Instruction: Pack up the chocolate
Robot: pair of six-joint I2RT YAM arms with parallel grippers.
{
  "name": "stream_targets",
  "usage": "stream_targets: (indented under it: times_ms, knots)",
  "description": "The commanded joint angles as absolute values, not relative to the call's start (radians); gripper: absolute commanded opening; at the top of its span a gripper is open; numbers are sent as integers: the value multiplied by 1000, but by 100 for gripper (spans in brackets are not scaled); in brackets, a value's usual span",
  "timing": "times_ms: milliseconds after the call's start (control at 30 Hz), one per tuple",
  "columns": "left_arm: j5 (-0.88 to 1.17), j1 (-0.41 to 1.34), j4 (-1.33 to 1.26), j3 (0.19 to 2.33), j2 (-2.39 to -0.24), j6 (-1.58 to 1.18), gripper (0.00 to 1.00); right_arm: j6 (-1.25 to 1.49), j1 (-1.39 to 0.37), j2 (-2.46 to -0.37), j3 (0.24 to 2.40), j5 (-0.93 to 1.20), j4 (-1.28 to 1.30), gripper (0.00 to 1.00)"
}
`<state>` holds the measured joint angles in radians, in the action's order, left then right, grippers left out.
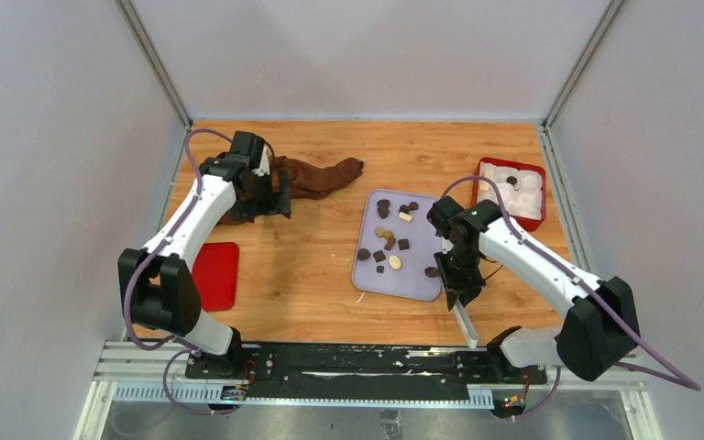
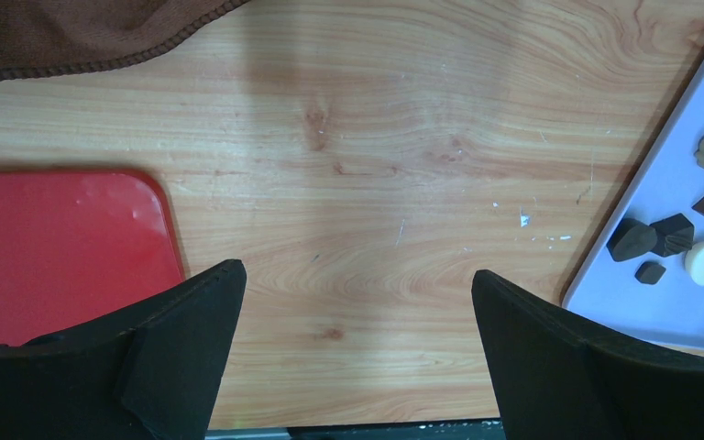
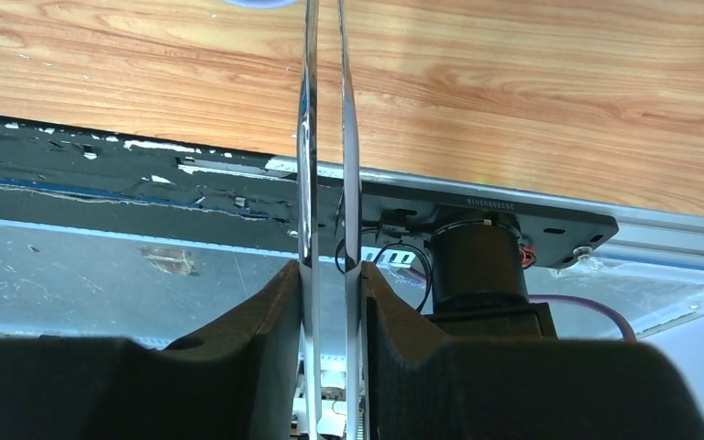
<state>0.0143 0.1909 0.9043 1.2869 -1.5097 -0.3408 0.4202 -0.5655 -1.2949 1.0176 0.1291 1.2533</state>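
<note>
Several small chocolate pieces (image 1: 390,236), dark, tan and cream, lie scattered on a lavender tray (image 1: 412,277) at the table's middle. My right gripper (image 1: 463,291) hangs just off the tray's near right corner, shut on metal tongs (image 1: 467,323). In the right wrist view the two tong blades (image 3: 325,137) run up from between my right gripper (image 3: 330,268). My left gripper (image 1: 270,203) is open and empty at the back left, next to a brown cloth (image 1: 316,176). The left wrist view shows the left gripper (image 2: 357,275) over bare wood, with chocolate pieces (image 2: 665,234) on the tray (image 2: 669,174) at right.
A red box (image 1: 510,161) with white paper cups stands at the back right, one dark piece inside. A flat red lid (image 1: 215,275) lies near the left arm and shows in the left wrist view (image 2: 55,247). The brown cloth (image 2: 73,32) shows there at top left.
</note>
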Motion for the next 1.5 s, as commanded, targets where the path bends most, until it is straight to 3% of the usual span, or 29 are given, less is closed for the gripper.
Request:
stream_targets:
  times_ms: [0, 667, 1100, 1467]
  knots:
    - [4, 187, 900, 1274, -1478, -346, 100, 439, -591, -1331, 1010, 116, 1248, 30]
    - [15, 187, 902, 1274, -1474, -342, 100, 364, -616, -1553, 1189, 112, 1117, 30]
    - [15, 187, 902, 1264, -1471, -337, 100, 291, -615, -1508, 1162, 37, 1207, 47]
    - [16, 187, 902, 1269, -1478, -342, 100, 272, -616, -1552, 1126, -26, 1221, 48]
